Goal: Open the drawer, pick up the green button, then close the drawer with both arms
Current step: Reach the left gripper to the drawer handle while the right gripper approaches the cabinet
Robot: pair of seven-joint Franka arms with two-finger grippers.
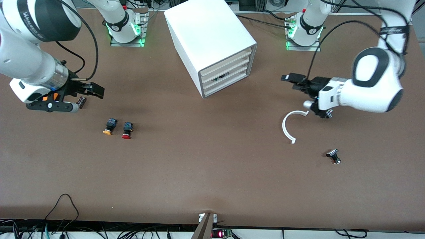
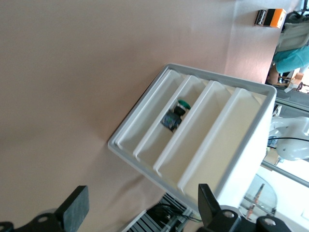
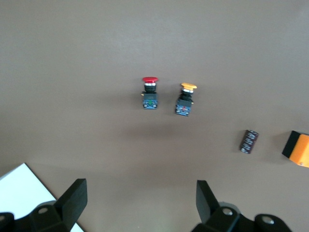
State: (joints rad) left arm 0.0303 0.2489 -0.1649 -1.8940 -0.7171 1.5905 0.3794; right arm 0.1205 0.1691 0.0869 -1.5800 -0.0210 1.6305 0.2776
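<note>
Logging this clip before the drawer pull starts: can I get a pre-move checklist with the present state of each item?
1. Cabinet drawers all pushed in, none opened yet: ok.
2. Green button located, seen through a drawer in the left wrist view: ok.
3. Left gripper open and empty, over bare table beside the cabinet front: ok.
4. Right gripper open and empty, over the table's right-arm end: ok.
5. Red button and orange button lie apart from the cabinet: ok.
6. Which of the four drawers holds the green button: cannot tell.
</note>
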